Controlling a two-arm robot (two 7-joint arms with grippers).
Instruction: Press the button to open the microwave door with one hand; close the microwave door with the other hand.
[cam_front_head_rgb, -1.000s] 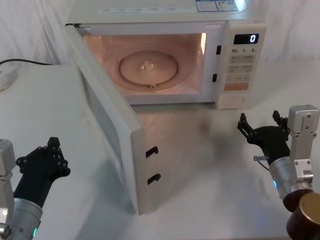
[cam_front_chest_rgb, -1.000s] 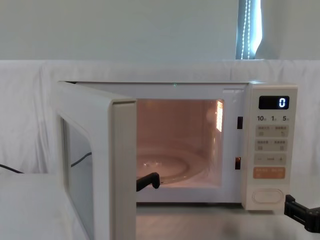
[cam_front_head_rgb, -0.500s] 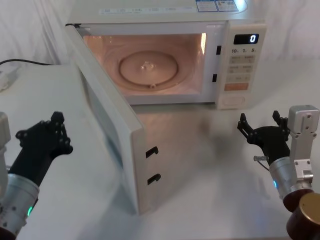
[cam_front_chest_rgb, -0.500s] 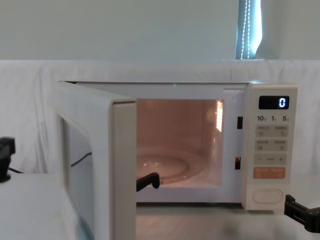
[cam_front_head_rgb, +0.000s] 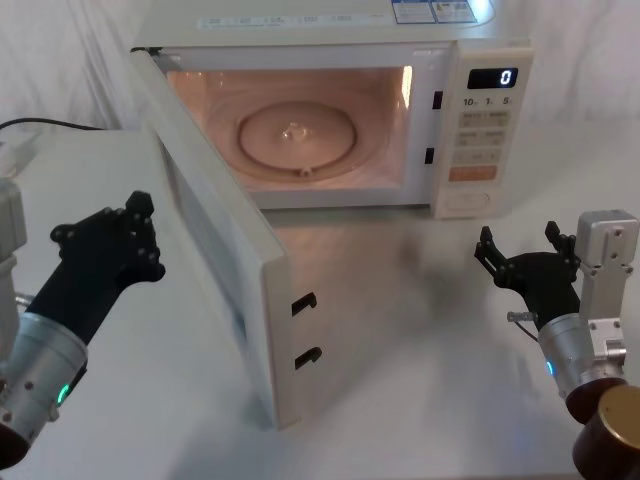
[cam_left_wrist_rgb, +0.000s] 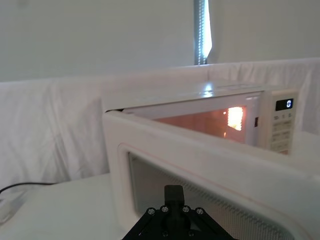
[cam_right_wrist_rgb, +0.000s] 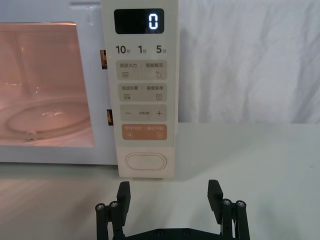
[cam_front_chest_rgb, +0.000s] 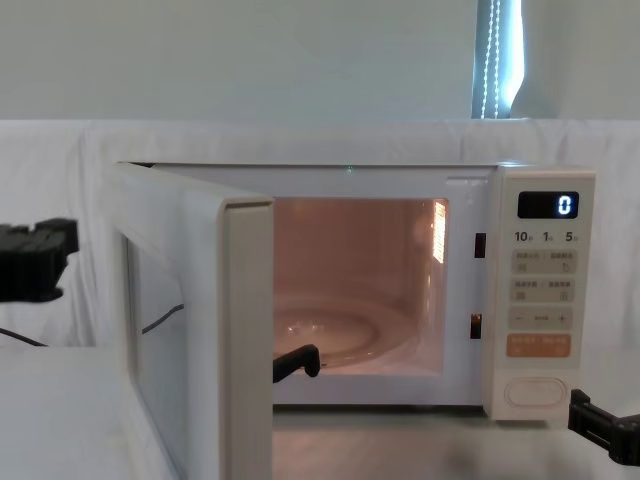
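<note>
Cream microwave door (cam_front_head_rgb: 215, 255), black left hand (cam_front_head_rgb: 128, 232)

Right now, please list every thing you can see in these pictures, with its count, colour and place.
cream microwave oven: one, cream, at the back of the table, cavity lit orange.
large cream microwave door with dark glass window: one, cream, swung wide open toward the robot's left.
round glass turntable: one, clear, on the cavity floor.
narrow control panel: one, cream, right of the cavity, display reads 0.
wide cream pill-shaped button: one, cream, lowest on the panel, below the orange key.
white table: one, white, under everything.
left gripper: one, black, raised beside the door's outer face.
right gripper: one, black, fingers open, low in front of the button.
</note>
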